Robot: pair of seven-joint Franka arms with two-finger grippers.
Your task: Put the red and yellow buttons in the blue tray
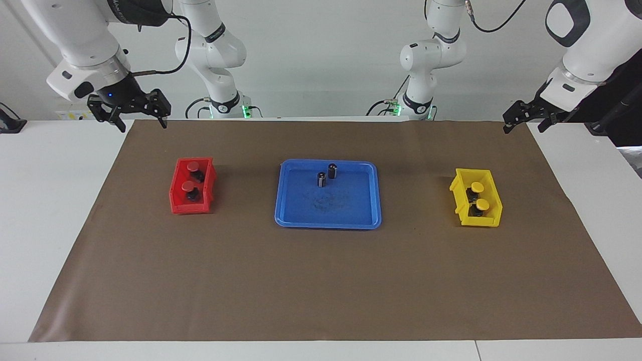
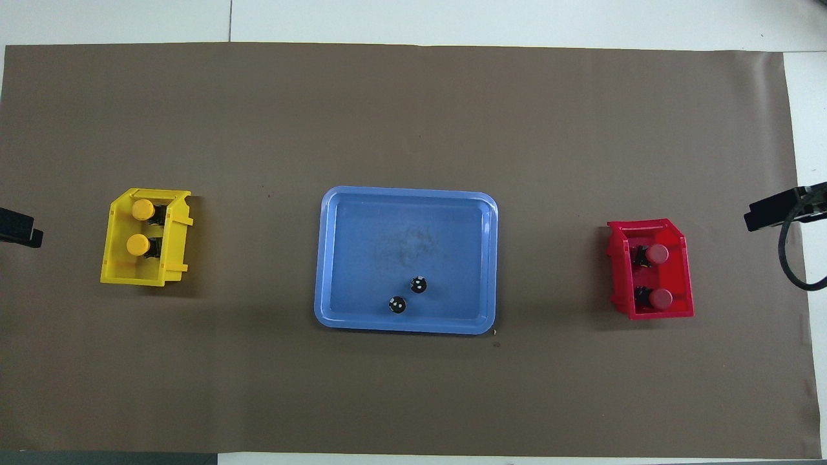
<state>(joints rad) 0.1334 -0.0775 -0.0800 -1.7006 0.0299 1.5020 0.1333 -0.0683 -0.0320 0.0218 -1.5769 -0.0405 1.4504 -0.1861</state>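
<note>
Two red buttons (image 1: 192, 166) (image 1: 188, 186) sit in the small red bin (image 1: 176, 193) toward the right arm's end; they also show in the overhead view (image 2: 658, 254) (image 2: 660, 298). Two yellow buttons (image 1: 477, 187) (image 1: 482, 204) sit in the small yellow bin (image 1: 489, 218) toward the left arm's end, and also show from overhead (image 2: 143, 209) (image 2: 137, 244). The blue tray (image 1: 326, 224) (image 2: 400, 219) lies mid-table between the bins. My right gripper (image 1: 142, 123) is open and empty, raised over the middle of the mat's right end, as seen from overhead. My left gripper (image 1: 525, 128) is open and empty, raised by the middle of the mat's left end, as seen from overhead.
Two small dark cylinders (image 1: 321, 179) (image 1: 332, 171) stand in the tray's part nearer the robots, also seen from overhead (image 2: 418, 284) (image 2: 397, 304). A brown mat (image 1: 321, 281) covers most of the white table. A black cable (image 2: 791, 258) hangs by the right gripper.
</note>
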